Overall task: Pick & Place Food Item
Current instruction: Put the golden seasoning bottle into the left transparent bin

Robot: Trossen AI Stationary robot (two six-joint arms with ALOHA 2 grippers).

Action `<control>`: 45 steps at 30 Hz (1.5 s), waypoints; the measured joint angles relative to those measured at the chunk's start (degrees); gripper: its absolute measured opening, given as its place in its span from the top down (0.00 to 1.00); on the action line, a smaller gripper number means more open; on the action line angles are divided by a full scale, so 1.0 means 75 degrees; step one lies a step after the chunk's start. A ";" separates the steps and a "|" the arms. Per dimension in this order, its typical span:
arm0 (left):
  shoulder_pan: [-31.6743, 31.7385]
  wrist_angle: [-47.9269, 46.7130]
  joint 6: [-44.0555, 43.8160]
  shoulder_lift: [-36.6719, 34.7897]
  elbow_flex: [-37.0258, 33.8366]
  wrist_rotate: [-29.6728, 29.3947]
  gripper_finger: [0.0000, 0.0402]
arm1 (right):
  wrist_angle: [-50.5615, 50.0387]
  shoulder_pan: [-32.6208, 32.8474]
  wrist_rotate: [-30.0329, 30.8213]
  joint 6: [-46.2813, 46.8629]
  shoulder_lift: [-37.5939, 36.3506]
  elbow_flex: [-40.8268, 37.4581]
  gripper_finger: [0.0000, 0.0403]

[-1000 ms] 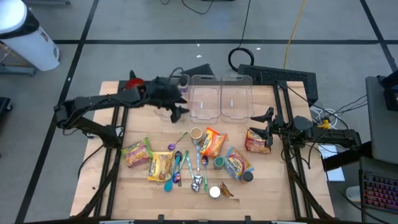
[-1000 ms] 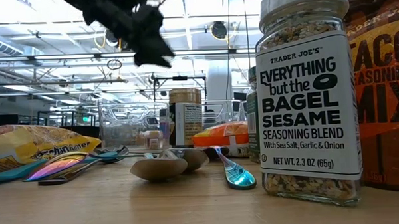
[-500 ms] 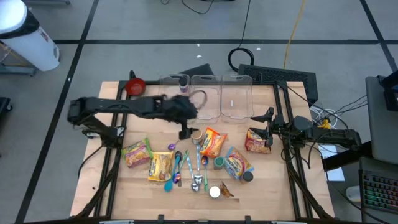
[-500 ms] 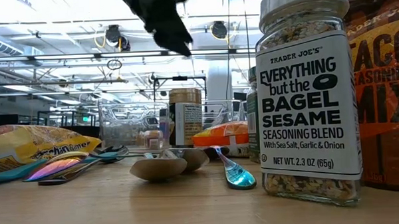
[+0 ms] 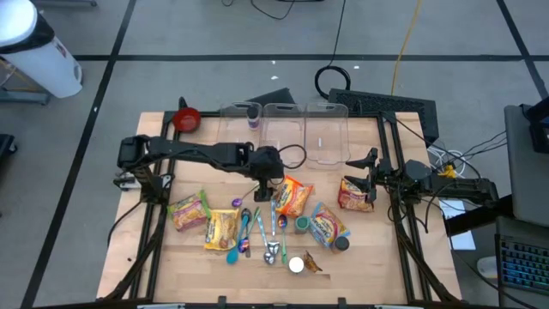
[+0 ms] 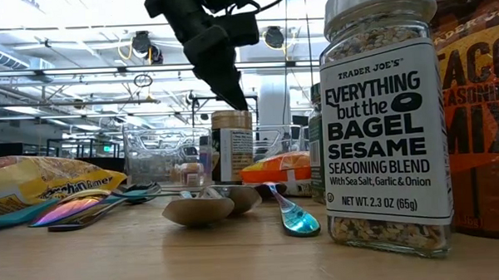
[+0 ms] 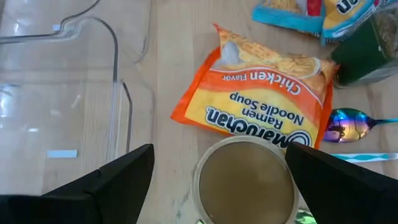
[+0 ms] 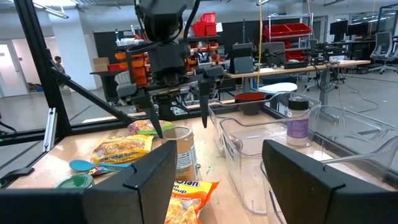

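Note:
My left gripper (image 5: 267, 178) is open and hovers just above a jar with a tan lid (image 5: 270, 184). In the left wrist view its fingers (image 7: 221, 155) stand on either side of the lid (image 7: 245, 180) without touching it. An orange ramen packet (image 5: 293, 196) lies flat right beside the jar, also in the left wrist view (image 7: 261, 93). My right gripper (image 5: 371, 169) waits open at the table's right, next to another ramen packet (image 5: 354, 193). The right wrist view shows my left gripper (image 8: 180, 124) over the jar (image 8: 180, 155).
Three clear bins (image 5: 304, 133) stand at the far edge, one with a small purple bottle (image 5: 254, 123). A red bowl (image 5: 187, 120) sits far left. More ramen packets (image 5: 189, 210), spoons (image 5: 257, 227) and spice jars (image 5: 341, 243) fill the near middle.
My left gripper has swung from beside the clear bins toward the table's near and right side and come down, ending just above the tan-lidded jar. Nothing on the table has moved.

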 joint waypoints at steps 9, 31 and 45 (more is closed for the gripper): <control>-0.0024 -0.0866 -0.0173 -0.0017 -0.0030 0.0314 0.07 | 0.0000 0.0000 0.0000 0.0003 0.0000 0.0000 0.42; -0.0077 -0.0340 -0.0322 0.0369 -0.0131 0.0285 0.09 | 0.0000 0.0000 0.0000 0.0000 0.0003 0.0000 0.42; -0.0088 0.0048 -0.0467 0.0326 -0.0085 0.0341 0.33 | 0.0000 0.0000 0.0000 0.0000 0.0003 -0.0003 0.42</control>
